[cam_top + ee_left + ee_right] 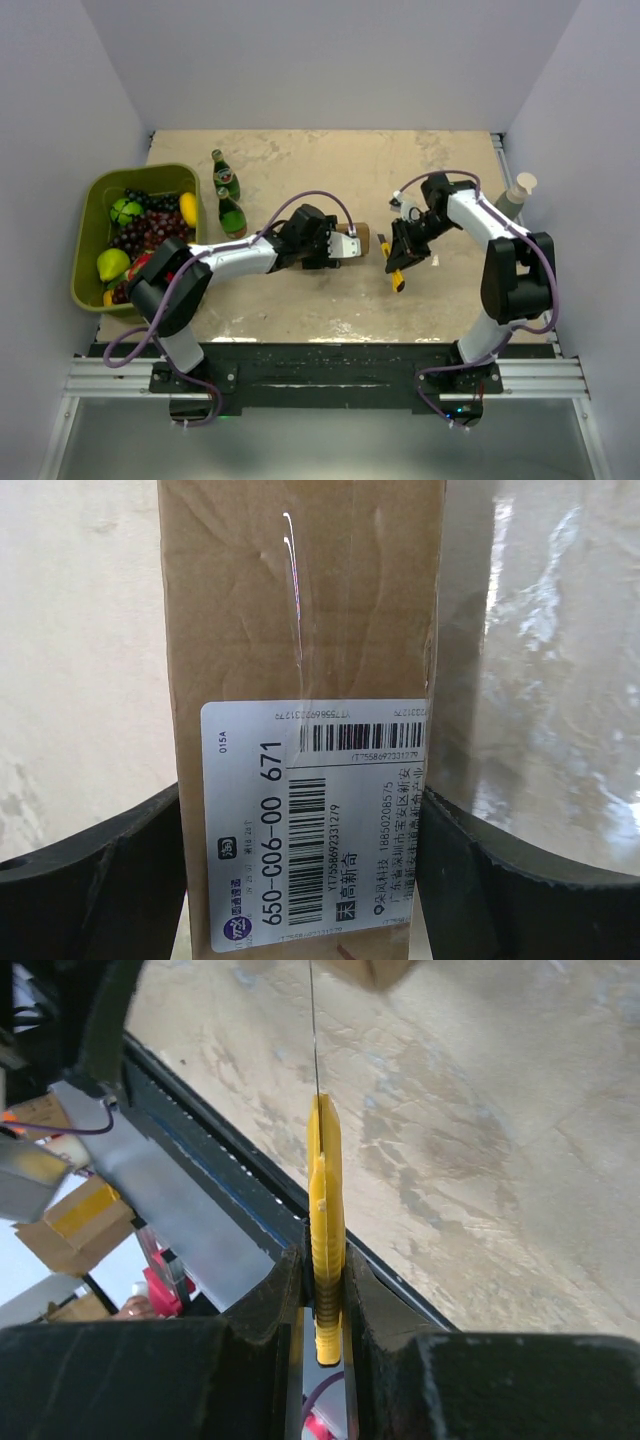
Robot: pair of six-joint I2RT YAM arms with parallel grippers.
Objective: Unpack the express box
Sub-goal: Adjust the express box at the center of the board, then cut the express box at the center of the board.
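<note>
Right now your left gripper (338,244) is clamped on the express box (354,239), which lies on its side near the middle of the table (300,300), its long axis running left to right in the top view. Only the box's right end pokes out past the gripper there; the rest sits under the wrist. From the left wrist you see the carton running straight up between the two dark fingers (100,880), each pressed against one long side, with the white shipping label (315,820) facing the camera and clear tape glinting along the cardboard above it. Your right gripper (400,255) sits just to the right of the box's free end, with a small gap of bare table between them in the top view. Its jaws are closed on the yellow utility knife (325,1230), pinching the handle edge-on, with a thin blade running on from the knife's tip toward a brown cardboard corner at the top of the right wrist view. You cannot tell from these views whether the blade touches the box. A green bin (84,245) of fruit and two green bottles (228,195) stand well off to the left.
</note>
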